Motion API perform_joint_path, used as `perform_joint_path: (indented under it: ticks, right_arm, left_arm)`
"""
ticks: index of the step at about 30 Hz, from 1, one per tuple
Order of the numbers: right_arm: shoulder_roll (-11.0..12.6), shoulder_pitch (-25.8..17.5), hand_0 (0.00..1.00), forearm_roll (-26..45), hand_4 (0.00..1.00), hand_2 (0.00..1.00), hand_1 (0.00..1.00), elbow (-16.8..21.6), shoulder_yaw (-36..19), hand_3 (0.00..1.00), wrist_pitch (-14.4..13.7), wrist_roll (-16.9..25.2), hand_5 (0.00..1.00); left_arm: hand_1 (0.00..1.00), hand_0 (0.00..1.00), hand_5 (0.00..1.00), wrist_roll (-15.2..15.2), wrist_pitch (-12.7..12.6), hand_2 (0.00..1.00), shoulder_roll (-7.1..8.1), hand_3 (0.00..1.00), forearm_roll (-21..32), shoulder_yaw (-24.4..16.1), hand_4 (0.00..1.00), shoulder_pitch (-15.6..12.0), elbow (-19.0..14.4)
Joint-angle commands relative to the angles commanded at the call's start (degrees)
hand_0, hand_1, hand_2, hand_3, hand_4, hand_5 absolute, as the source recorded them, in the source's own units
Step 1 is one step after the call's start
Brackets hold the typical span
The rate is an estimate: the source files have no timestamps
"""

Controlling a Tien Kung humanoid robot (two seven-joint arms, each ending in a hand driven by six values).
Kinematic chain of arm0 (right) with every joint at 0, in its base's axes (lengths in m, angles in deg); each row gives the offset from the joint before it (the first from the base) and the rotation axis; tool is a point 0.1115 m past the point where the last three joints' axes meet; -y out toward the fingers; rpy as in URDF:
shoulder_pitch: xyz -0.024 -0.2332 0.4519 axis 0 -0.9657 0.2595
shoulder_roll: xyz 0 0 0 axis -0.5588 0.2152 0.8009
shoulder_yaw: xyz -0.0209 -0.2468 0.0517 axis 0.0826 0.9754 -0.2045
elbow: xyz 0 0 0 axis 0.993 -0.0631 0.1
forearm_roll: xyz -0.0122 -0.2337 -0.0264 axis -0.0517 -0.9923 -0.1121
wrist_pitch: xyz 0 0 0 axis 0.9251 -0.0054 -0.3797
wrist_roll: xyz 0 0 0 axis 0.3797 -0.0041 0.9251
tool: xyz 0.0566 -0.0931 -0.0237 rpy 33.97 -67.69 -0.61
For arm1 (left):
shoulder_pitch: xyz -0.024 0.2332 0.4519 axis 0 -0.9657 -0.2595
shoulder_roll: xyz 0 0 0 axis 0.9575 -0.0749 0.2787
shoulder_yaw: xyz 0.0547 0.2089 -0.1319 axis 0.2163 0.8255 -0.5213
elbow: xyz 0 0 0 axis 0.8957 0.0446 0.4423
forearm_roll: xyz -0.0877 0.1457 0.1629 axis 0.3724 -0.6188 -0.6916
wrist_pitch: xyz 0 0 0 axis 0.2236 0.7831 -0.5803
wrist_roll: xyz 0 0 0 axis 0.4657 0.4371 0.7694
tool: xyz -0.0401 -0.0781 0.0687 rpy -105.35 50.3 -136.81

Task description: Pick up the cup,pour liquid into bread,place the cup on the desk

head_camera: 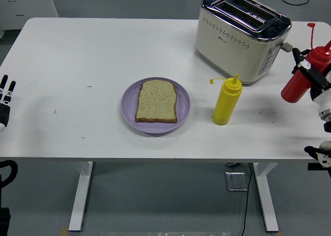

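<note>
Red squeeze bottle (300, 81) hangs tilted above the counter (77, 55) at the far right, its nozzle toward the upper right, clasped in the right hand (314, 81) whose fingers wrap its body. To its left stands the cream toaster (240, 37). A yellow squeeze bottle (227, 100) stands upright in front of the toaster, just right of the purple plate (130, 103) that carries a slice of bread (156, 101). At the left edge the left hand (5, 99) rests with fingers extended, holding nothing.
</note>
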Motion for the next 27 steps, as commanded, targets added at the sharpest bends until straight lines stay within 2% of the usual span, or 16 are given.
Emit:
perform_joint_path:
  ticks: [5, 10, 15, 21, 27]
  right_arm:
    - [1.8, 3.3, 0.002, -9.9, 0.794, 0.168, 0.017, 3.1, 0.7, 0.299, -3.2, -1.8, 0.217]
    - [3.1, 7.6, 0.002, -21.5, 0.79, 0.164, 0.017, 5.1, 3.6, 0.296, -6.6, -3.9, 0.233]
    - [3.7, 12.8, 0.002, -33.4, 0.79, 0.164, 0.017, 5.6, 7.7, 0.296, -7.9, -7.5, 0.233]
    - [3.4, 20.7, 0.002, -47.9, 0.787, 0.166, 0.017, 3.5, 13.7, 0.298, -4.7, -14.5, 0.241]
    - [2.1, 27.8, 0.002, -62.4, 0.78, 0.169, 0.024, -0.3, 19.4, 0.302, 1.1, -18.5, 0.241]
  left_arm:
    - [0.81, 0.818, 0.998, 0.0, 0.0, 0.855, 0.0, 0.767, 0.0, -0.3, 0.632, 0.1, 0.0]
    - [0.809, 0.817, 0.998, 0.0, -0.1, 0.854, 0.0, 0.766, 0.0, -0.5, 0.632, 0.2, 0.0]
    - [0.809, 0.817, 0.998, 0.0, -0.2, 0.854, 0.0, 0.766, 0.1, -0.6, 0.632, 0.2, 0.0]
    - [0.809, 0.817, 0.998, 0.0, -0.3, 0.853, 0.0, 0.764, 0.1, -0.7, 0.631, 0.2, 0.0]
    - [0.809, 0.817, 0.998, 0.0, -0.3, 0.852, 0.0, 0.762, 0.1, -0.8, 0.631, 0.2, 0.0]
